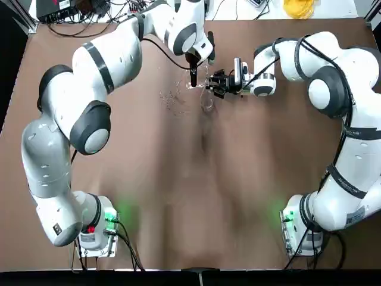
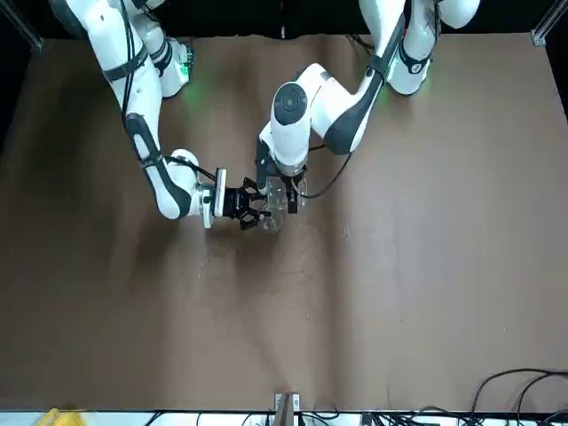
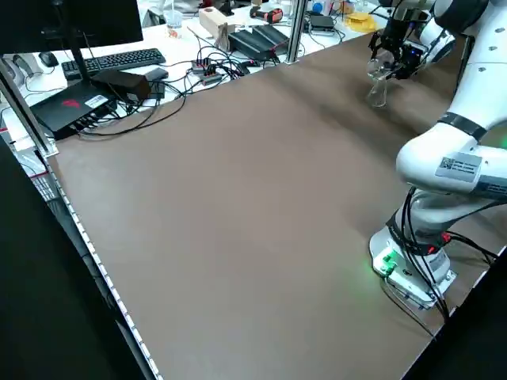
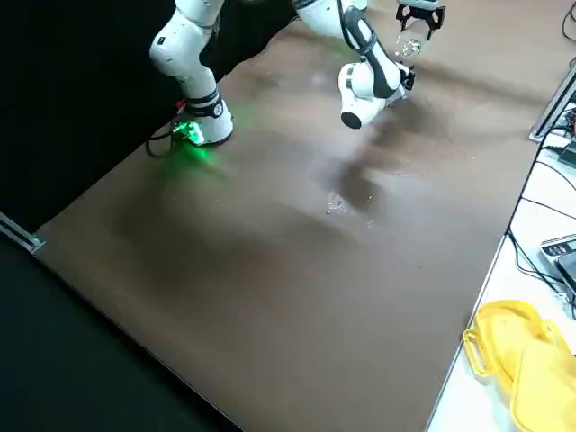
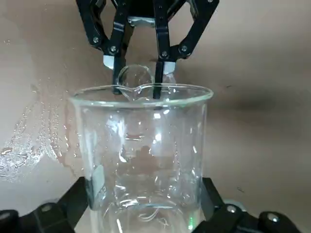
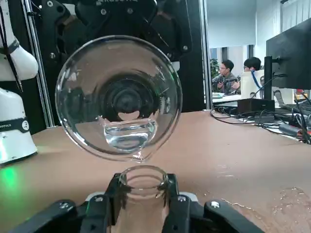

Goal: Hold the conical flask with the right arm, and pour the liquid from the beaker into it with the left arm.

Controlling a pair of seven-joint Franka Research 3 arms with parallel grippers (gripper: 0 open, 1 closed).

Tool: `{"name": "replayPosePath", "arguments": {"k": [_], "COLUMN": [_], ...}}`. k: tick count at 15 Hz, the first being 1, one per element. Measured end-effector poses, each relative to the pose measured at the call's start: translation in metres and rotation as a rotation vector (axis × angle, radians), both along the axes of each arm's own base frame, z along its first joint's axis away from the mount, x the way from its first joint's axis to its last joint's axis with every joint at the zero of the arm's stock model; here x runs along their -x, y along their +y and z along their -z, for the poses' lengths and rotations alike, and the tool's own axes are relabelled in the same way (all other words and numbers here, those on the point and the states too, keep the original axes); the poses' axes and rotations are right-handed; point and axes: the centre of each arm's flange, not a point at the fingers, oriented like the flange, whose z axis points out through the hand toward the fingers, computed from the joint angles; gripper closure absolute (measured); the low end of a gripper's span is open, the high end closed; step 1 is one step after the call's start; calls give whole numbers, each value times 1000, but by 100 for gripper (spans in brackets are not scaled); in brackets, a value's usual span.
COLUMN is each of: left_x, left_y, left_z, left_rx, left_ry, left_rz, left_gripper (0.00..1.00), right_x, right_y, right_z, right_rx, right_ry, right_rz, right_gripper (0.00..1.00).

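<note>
Clear glass on both sides: my left gripper [image 5: 146, 189] is clamping the beaker [image 6: 119, 92] around its wall, my right gripper [image 6: 144, 189] is pinching the conical flask [image 6: 144, 206] by the neck. Both are sitting off the tabletop [image 6: 218, 141], toward its far side from my bases, between the two arms.

Beaker is lying well over on its side, long axis running across from left gripper toward right. Its open mouth is facing the right wrist camera, spout [image 6: 140, 158] pointing down, just above the flask's round mouth [image 6: 143, 170]. Flask is standing roughly upright, neck up, base hanging lower; can't tell exact lean.

Beaker is holding a small pool of clear liquid [image 6: 130, 136], gathering along the low side of the wall. Can't tell flask fill level.

Beaker wall is straight, smooth, with a thick rounded rim and a small white patch [image 5: 98, 182]. Flask is widening below a narrow neck, thin and transparent. Tabletop is brown, matte, with glossy spilled droplets [image 6: 291, 206] scattering beside the glassware.

Yellow items [image 4: 513, 351] are resting on a white surface past the table. Two people [image 6: 226, 77] are sitting in the background, near a black monitor [image 6: 289, 58].
</note>
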Motion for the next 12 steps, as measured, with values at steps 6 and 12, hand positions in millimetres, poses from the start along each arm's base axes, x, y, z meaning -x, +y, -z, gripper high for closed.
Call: {"name": "replayPosePath", "arguments": {"k": [6,12], "left_x": [1,3], "left_y": [0,-1], "left_z": [-1,0], "left_rx": [-10,-21], "left_ry": [10,3], "left_rz": [2,11], "left_gripper": [4,4], "right_x": [0,0], "right_y": [0,0], "right_z": [0,0], "right_rx": [0,0], "right_ry": [0,0], "right_rz": [0,1], "right_gripper": [60,60]}}
